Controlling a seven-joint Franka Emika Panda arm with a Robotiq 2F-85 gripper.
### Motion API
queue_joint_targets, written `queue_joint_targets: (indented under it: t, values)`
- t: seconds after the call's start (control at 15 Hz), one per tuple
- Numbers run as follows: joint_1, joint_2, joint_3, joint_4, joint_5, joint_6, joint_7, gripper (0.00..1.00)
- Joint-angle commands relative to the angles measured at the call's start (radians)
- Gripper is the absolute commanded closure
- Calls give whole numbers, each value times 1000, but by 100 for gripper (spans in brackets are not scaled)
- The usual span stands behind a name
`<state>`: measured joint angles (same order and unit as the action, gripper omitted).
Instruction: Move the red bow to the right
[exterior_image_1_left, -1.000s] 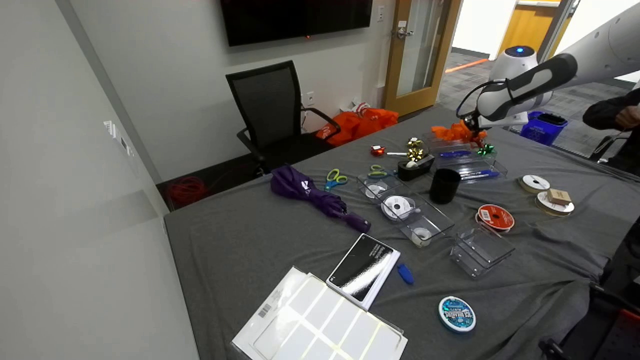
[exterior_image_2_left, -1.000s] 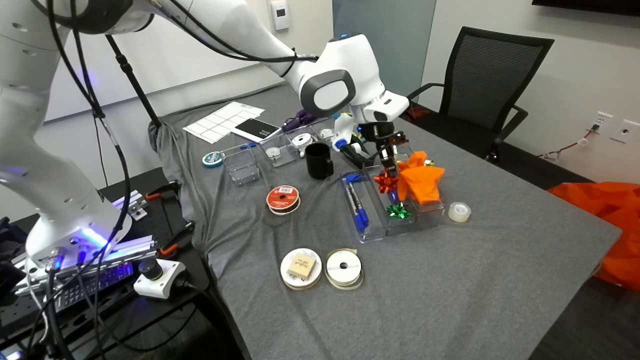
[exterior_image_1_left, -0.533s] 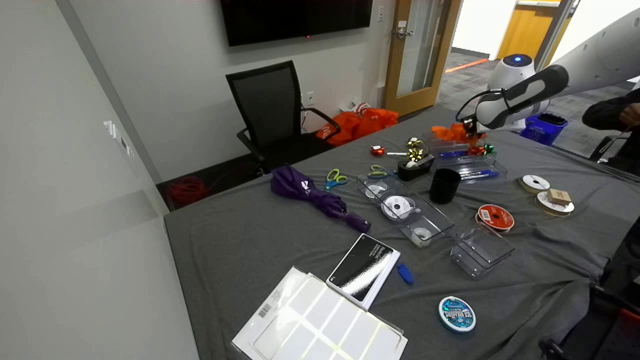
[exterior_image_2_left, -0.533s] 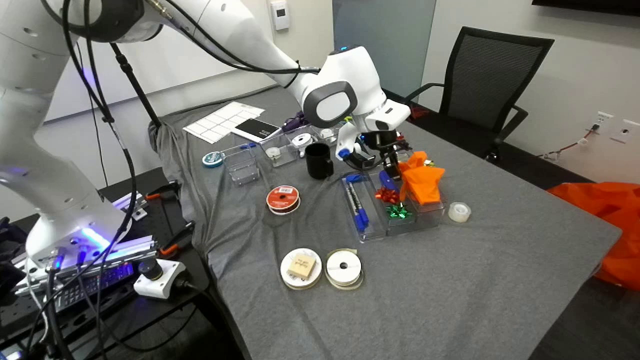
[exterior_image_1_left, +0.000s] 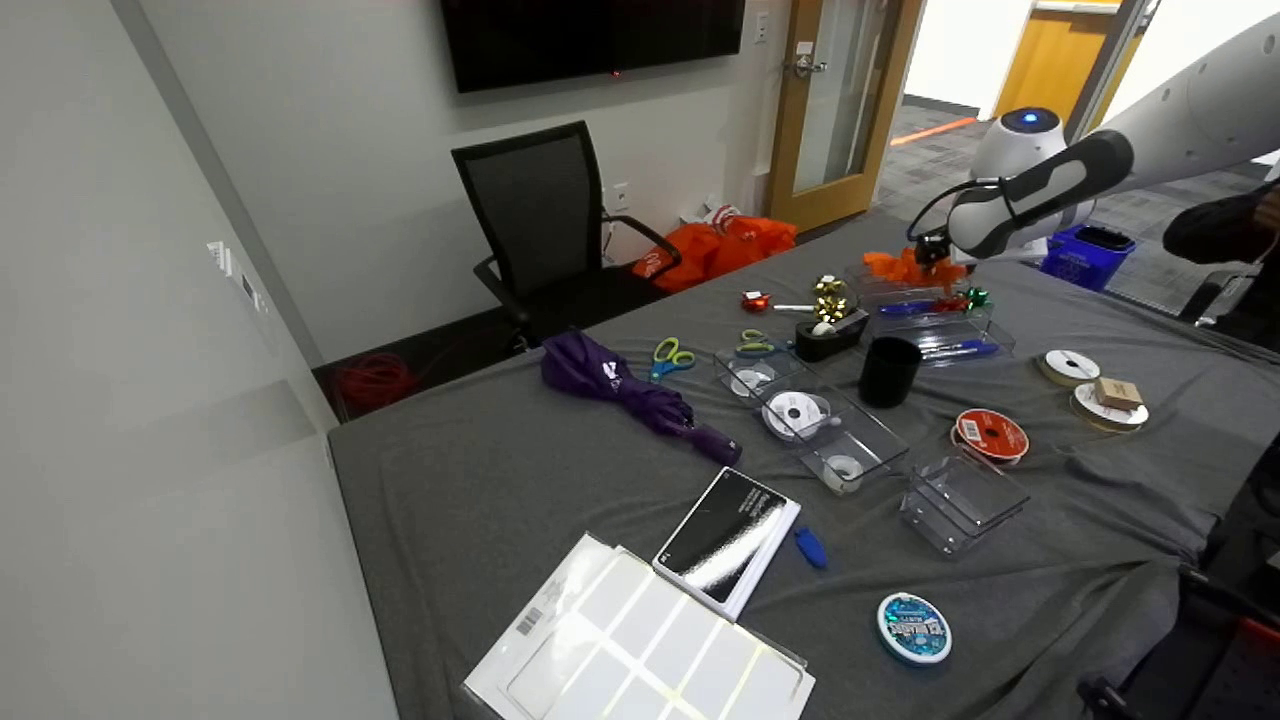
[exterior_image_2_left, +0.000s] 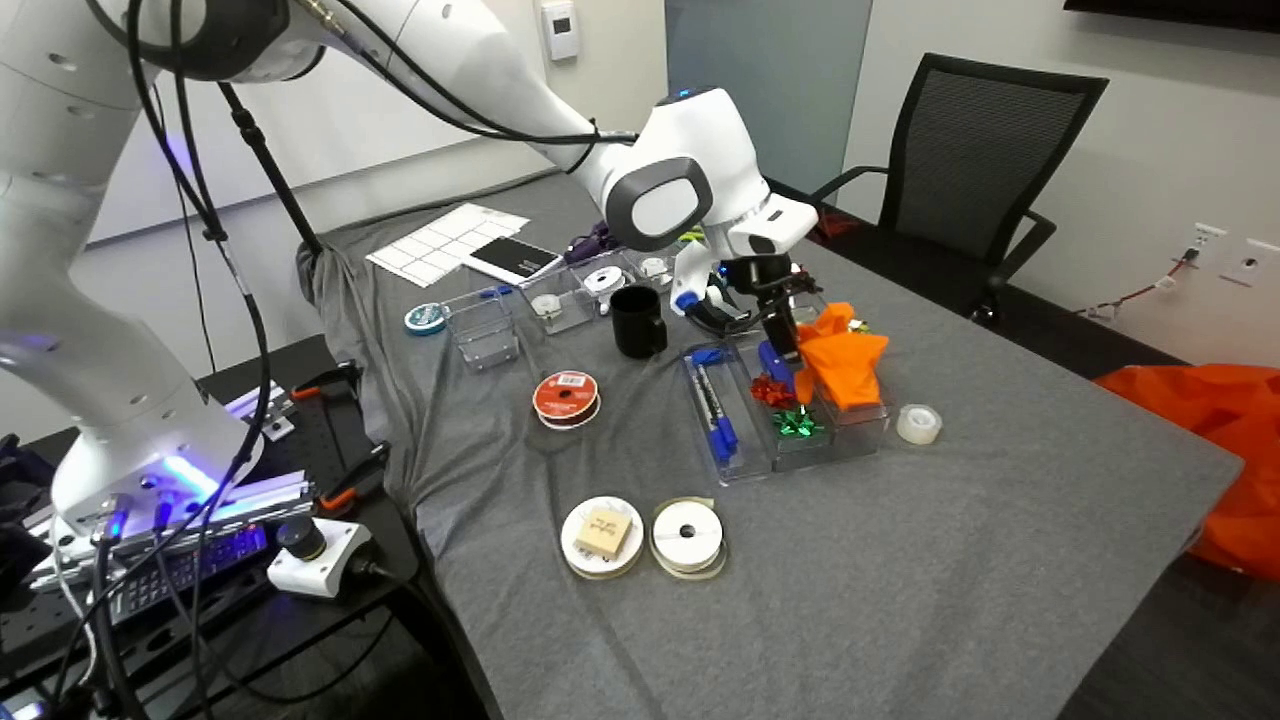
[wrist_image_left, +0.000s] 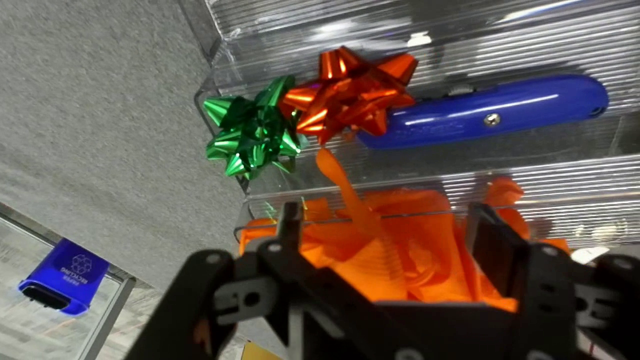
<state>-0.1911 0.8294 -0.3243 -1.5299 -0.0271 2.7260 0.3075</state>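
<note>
The red bow (wrist_image_left: 350, 95), shiny with pointed loops, lies in a clear compartment of the tray. It touches the green bow (wrist_image_left: 255, 130) on one side and a blue cutter (wrist_image_left: 485, 112) on the other. In both exterior views the red bow (exterior_image_2_left: 772, 390) (exterior_image_1_left: 950, 304) shows just below my gripper (exterior_image_2_left: 782, 348). The wrist view has my gripper (wrist_image_left: 386, 215) open, its fingers spread wide, apart from the bow. Orange fabric (wrist_image_left: 420, 230) fills the view behind the gap between the fingers; whether they touch it I cannot tell.
Blue pens (exterior_image_2_left: 715, 415) lie in the neighbouring compartment of the clear tray (exterior_image_2_left: 745, 470). A black mug (exterior_image_2_left: 637, 322), a tape roll (exterior_image_2_left: 918, 424) and ribbon spools (exterior_image_2_left: 687, 535) stand around it. Gold bows (exterior_image_1_left: 830, 300) and a small red bow (exterior_image_1_left: 756, 301) sit beyond the black tape dispenser (exterior_image_1_left: 825, 340).
The gripper has opened and let go of the red bow. The bow has dropped from the fingertips into the tray compartment beside the green bow. The arm has shifted only a little.
</note>
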Motion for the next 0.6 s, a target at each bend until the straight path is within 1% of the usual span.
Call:
queue_joint_targets:
  t: [0.0,0.27,0.53]
  values:
    - [-2,-91,38,-85,10,-43,-68,0]
    - [-56,-212,137,-157,48,-141,-218,0]
    - [-91,-296,177,-205,81,-235,-326,0]
